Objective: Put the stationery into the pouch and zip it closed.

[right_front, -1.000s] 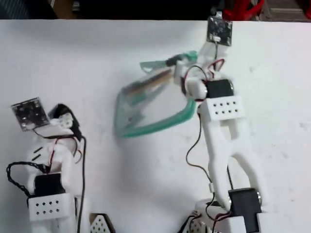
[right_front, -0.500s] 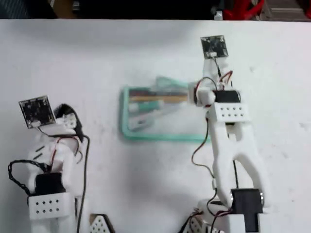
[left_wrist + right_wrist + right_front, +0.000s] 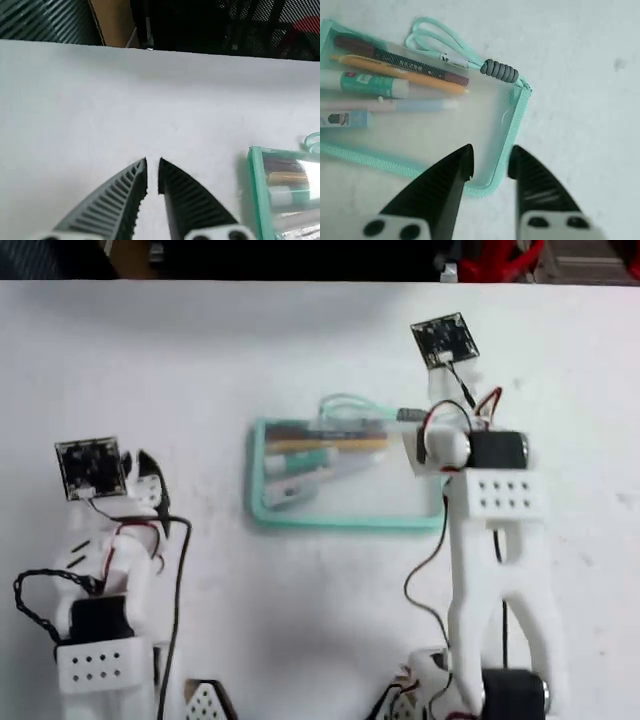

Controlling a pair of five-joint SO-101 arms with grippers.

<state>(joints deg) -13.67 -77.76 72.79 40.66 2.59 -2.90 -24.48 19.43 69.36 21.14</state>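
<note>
Pouch (image 3: 340, 523): laid flat mid-bench (image 3: 300, 620); in the high view its long axis is run 9–3 o'clock.
Stationery (image 3: 395, 75): pens + glue stick are seen thru the clear side, all inside, lined up w/ that axis.
Zip pull (image 3: 500, 71): grey coil w/ mint cord loop, found at the pouch's 2 o'clock corner.
R hand (image 3: 491, 155): held over the pouch's 3 o'clock end; jaws parted narrowly, nothing gripped.
L hand (image 3: 152, 172): kept well apart, approx. 9 o'clock of the pouch; tips nearly together, nothing held.
Key relation: the pull is placed just beside the R hand, so the R arm is judged far nearer.
Zip: pull is parked at the end corner, so prob. closed; not confirmed.
</note>
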